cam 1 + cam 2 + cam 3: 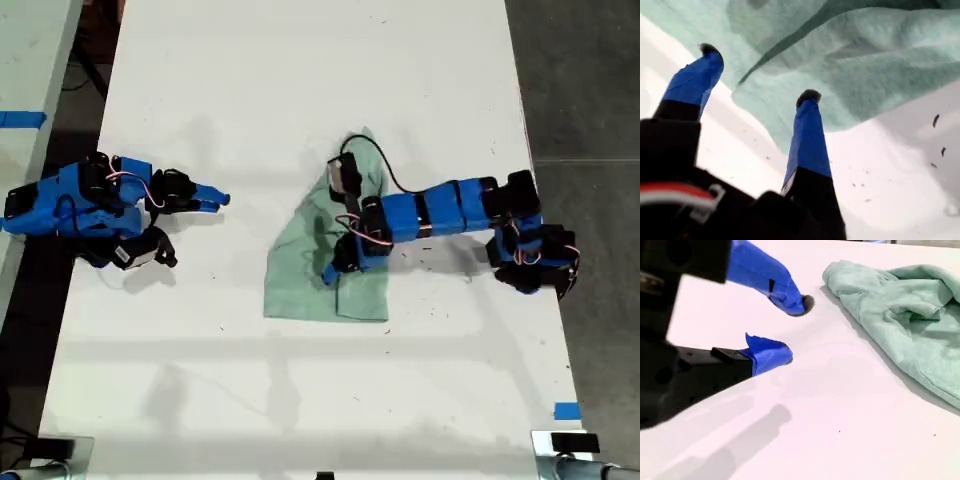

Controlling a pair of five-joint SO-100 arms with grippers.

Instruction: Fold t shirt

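My first end effector (pixel 757 72) hangs spread wide over the near hem of the t shirt (pixel 875 65), both taped fingertips (pixel 809 96) clear of the cloth and pinching nothing. In the exterior view that arm reaches in from the right of the frame and covers the shirt's middle. My second end effector (pixel 790 327) sits at the left of the exterior view, parted and empty, well apart from the garment's edge.

The t shirt (pixel 325 255) lies crumpled in the centre of the white bench (pixel 300 80), already partly doubled over itself. It looks light, limp and soft, so it should drape and slide easily on the smooth top; a pinch at a hem corner or a folded edge seems the best hold, since a single layer could slip free.

The sleeves and collar are hard to make out among the wrinkles, and the arm hides part of the shirt.
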